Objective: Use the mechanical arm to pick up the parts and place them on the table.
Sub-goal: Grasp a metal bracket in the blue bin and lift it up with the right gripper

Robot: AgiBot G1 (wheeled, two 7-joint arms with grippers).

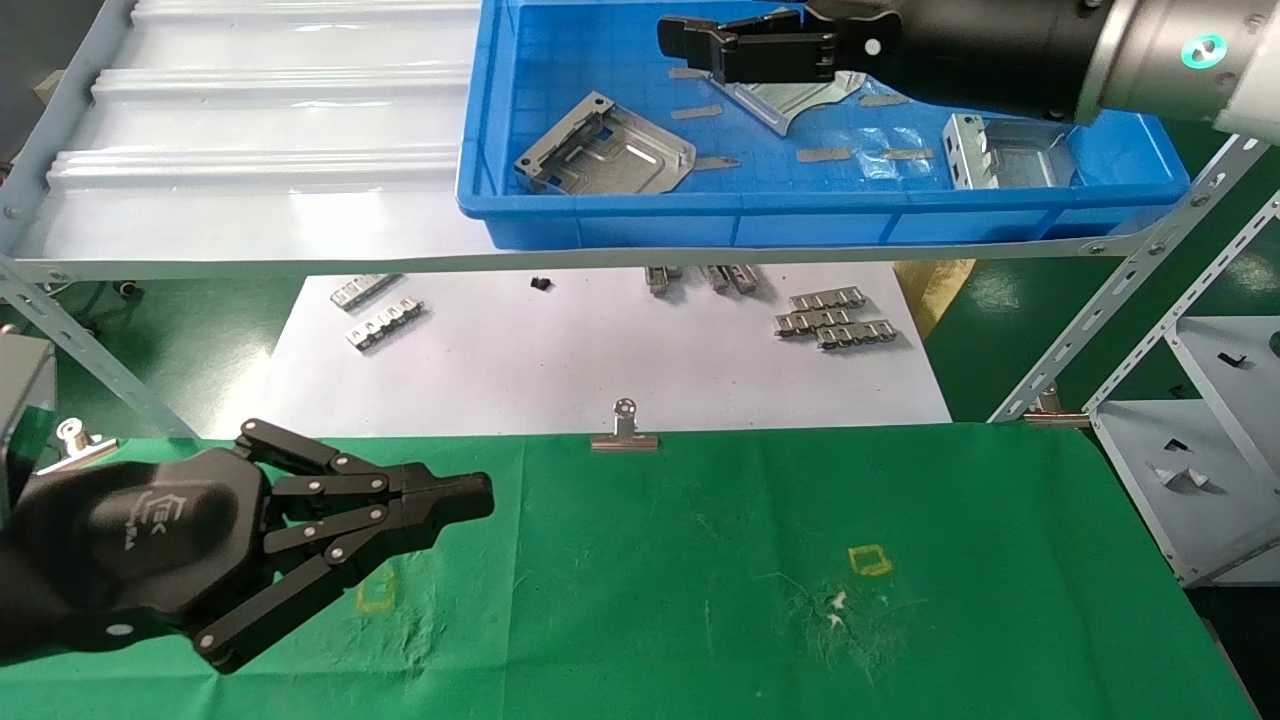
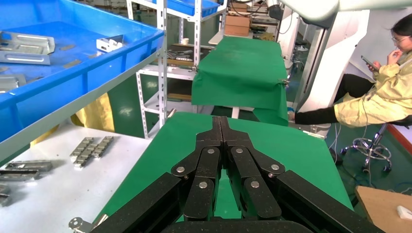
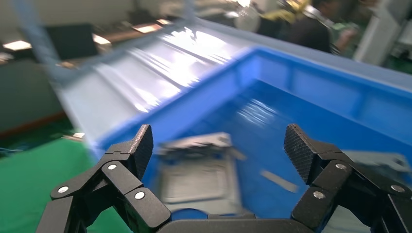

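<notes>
Three silver-grey sheet-metal parts lie in the blue tray (image 1: 480, 120): one at its left (image 1: 605, 152), one in the middle (image 1: 790, 100), one at its right (image 1: 1010, 150). My right gripper (image 1: 695, 45) hangs open and empty above the tray, over the middle part and just right of the left one. In the right wrist view the open right gripper (image 3: 221, 145) frames the left part (image 3: 197, 177) below it, apart from it. My left gripper (image 1: 480, 497) is shut and empty, high over the left of the green-cloth table (image 1: 700, 600); it also shows in the left wrist view (image 2: 220, 121).
The tray sits on a raised shelf with a grey metal frame (image 1: 600, 262). Below lies a white sheet (image 1: 600, 370) with small ribbed strips (image 1: 835, 325). A binder clip (image 1: 625, 432) grips the cloth's far edge. A yellow square outline (image 1: 870, 560) marks the cloth. A grey rack (image 1: 1200, 440) stands right.
</notes>
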